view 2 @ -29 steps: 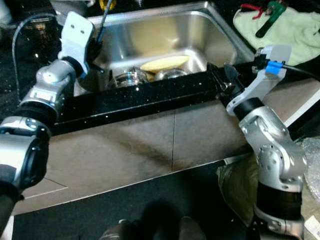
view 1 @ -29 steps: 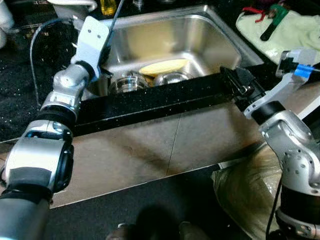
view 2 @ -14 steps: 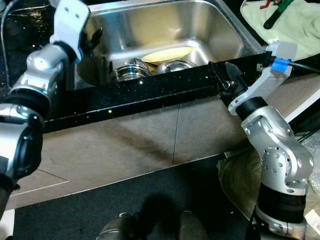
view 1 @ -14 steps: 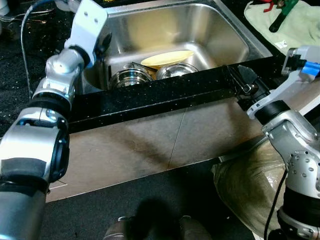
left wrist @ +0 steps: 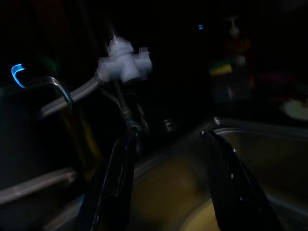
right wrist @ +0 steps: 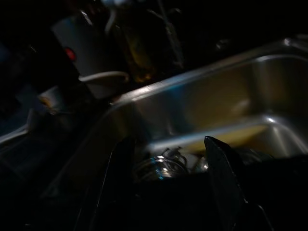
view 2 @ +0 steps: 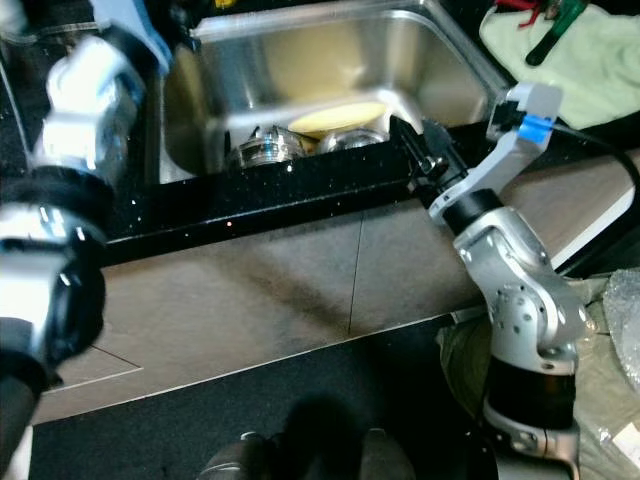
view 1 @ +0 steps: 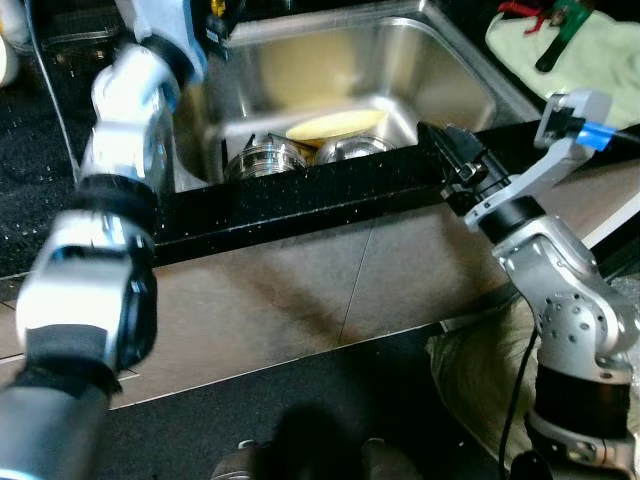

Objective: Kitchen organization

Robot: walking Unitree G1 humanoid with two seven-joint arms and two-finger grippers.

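Right wrist view: steel bowls (right wrist: 161, 168) in sink (right wrist: 202, 103), between spread fingers (right wrist: 219, 166).

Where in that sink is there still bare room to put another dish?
The right end of the steel sink is bare, past the yellow plate. The near side is crowded: two steel bowls sit against the black counter edge, where the right gripper hovers, open.
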